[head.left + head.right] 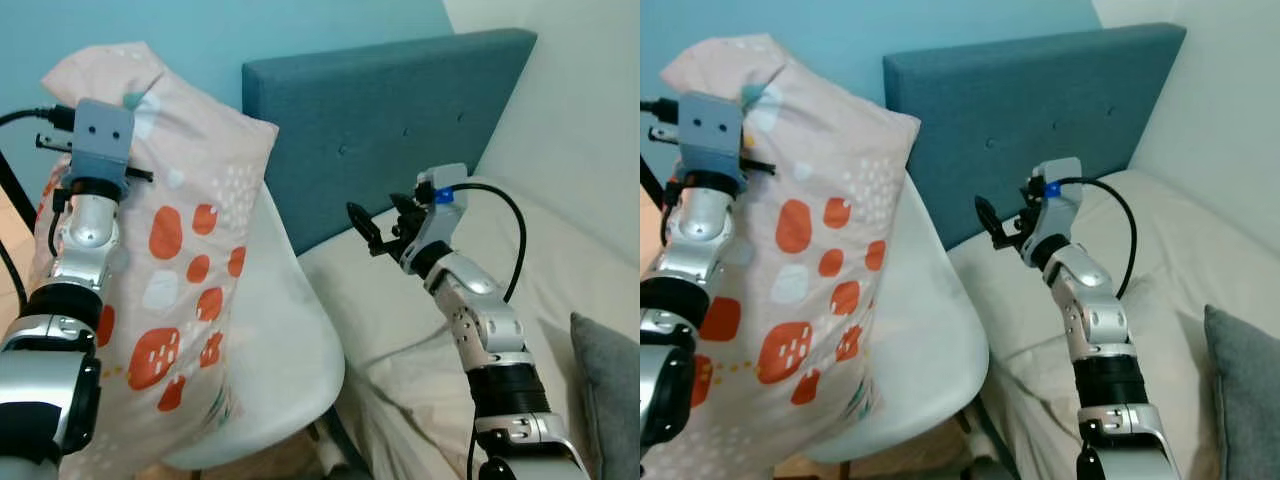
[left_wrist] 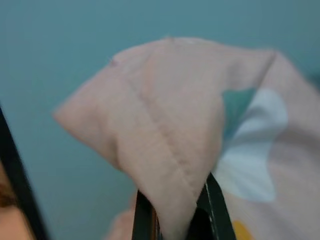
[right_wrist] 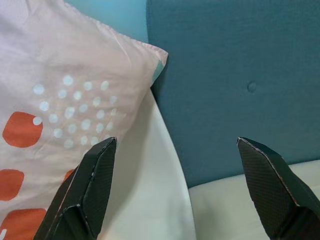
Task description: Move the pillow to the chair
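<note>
Pillow (image 1: 190, 270) hangs below the left claw (image 1: 130, 165), its lower part resting on the white chair (image 1: 285, 340); the right claw (image 1: 375, 230) hovers beside it above the bed (image 1: 420, 340). Left wrist view: fingers pinch the pillow's corner. Right wrist view: fingers spread wide, holding nothing. Releasing remains. No writing is readable.

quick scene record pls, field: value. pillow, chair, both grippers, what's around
pillow: pink pillow with orange and white patches, upright against the chair's shell
chair: white chair, beside the bed
left gripper: left gripper, fingers shut on the pillow's top corner
right gripper: right gripper, fingers open, holding nothing, raised between chair and headboard, facing the pillow
bed: cream sheet, teal headboard behind
other: grey cushion at the bed's right edge
task state: pillow at the chair, not yet released
</note>
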Robot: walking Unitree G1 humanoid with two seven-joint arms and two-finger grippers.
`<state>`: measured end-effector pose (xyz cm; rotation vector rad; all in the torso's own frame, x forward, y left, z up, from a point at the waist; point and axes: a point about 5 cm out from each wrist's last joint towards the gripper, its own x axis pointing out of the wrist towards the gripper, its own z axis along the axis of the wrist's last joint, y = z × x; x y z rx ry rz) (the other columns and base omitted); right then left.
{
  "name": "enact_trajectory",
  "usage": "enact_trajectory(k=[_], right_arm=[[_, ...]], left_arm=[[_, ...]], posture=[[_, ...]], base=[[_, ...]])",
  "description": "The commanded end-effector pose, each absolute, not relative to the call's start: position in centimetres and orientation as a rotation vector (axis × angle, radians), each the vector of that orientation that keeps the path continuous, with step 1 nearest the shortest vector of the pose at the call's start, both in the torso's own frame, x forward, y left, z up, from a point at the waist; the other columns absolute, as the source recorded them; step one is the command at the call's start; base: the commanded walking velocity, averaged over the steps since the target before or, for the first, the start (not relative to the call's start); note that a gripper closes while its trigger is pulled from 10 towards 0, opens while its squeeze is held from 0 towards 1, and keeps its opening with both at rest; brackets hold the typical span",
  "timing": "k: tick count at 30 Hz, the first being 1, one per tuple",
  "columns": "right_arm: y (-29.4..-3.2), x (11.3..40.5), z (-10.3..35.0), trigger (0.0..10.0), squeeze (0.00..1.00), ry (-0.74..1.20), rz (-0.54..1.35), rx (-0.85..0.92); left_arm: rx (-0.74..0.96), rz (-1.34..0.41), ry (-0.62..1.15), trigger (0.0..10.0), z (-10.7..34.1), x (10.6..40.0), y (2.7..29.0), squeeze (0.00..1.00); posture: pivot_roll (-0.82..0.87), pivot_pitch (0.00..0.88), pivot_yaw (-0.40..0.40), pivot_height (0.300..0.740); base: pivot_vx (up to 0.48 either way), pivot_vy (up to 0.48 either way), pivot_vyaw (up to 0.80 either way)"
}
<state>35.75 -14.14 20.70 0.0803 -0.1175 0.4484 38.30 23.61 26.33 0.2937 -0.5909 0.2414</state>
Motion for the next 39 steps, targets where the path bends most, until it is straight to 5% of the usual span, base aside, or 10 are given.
enact_trajectory(k=[1,5,7,10,13,21,24,30,35,39], right_arm=[[-13.9,35.8,21.0,10.0,0.00,-0.118,0.456,0.080],[-13.9,36.0,21.1,10.0,0.00,-0.123,0.455,0.076],[-13.9,36.0,21.1,10.0,0.00,-0.123,0.455,0.076],[-13.9,36.0,21.2,10.0,0.00,-0.125,0.452,0.075],[-14.0,36.0,21.2,10.0,0.00,-0.128,0.448,0.070],[-14.7,36.5,20.6,10.0,0.00,-0.097,0.390,0.047],[-14.8,36.6,20.4,10.0,0.00,-0.088,0.381,0.041],[-14.8,36.6,19.8,10.0,0.00,-0.061,0.369,0.027],[-14.8,36.6,19.6,10.0,0.00,-0.052,0.366,0.021],[-15.2,36.7,19.4,10.0,0.00,-0.036,0.345,0.013]], left_arm=[[0.224,0.151,-0.632,10.0,26.3,38.3,21.8,0.00],[0.019,-0.107,-0.662,10.0,26.7,38.4,17.0,0.00],[0.019,-0.107,-0.662,10.0,26.7,38.4,17.0,0.00],[-0.036,-0.361,-0.695,10.0,27.1,37.1,13.0,0.00],[0.032,-0.529,-0.693,10.0,26.7,36.0,10.8,0.00],[0.311,-0.813,-0.560,10.0,23.7,34.2,10.4,0.00],[0.352,-0.831,-0.535,10.0,23.3,34.0,10.5,0.00],[0.719,-0.499,-0.333,10.0,21.7,37.1,14.1,0.00],[0.817,-0.454,-0.252,10.0,21.0,37.6,15.2,0.00],[1.042,-0.431,-0.014,10.0,17.6,37.7,17.4,0.00]], posture=[[-0.18,0.083,-0.055,0.620],[-0.18,0.073,-0.048,0.605],[-0.18,0.073,-0.048,0.605],[-0.19,0.067,-0.047,0.595],[-0.18,0.059,-0.044,0.585],[-0.16,0.040,-0.041,0.585],[-0.16,0.040,-0.041,0.585],[-0.15,0.034,-0.036,0.585],[-0.15,0.037,-0.035,0.585],[-0.16,0.046,-0.028,0.585]], base=[[0.000,0.000,0.00],[0.000,0.000,0.00],[0.000,0.000,0.00],[0.000,0.000,0.00],[0.000,0.000,0.00],[0.000,0.000,0.00],[0.000,0.000,0.00],[0.000,0.000,0.00],[0.000,0.000,0.00],[0.000,0.000,0.00]])
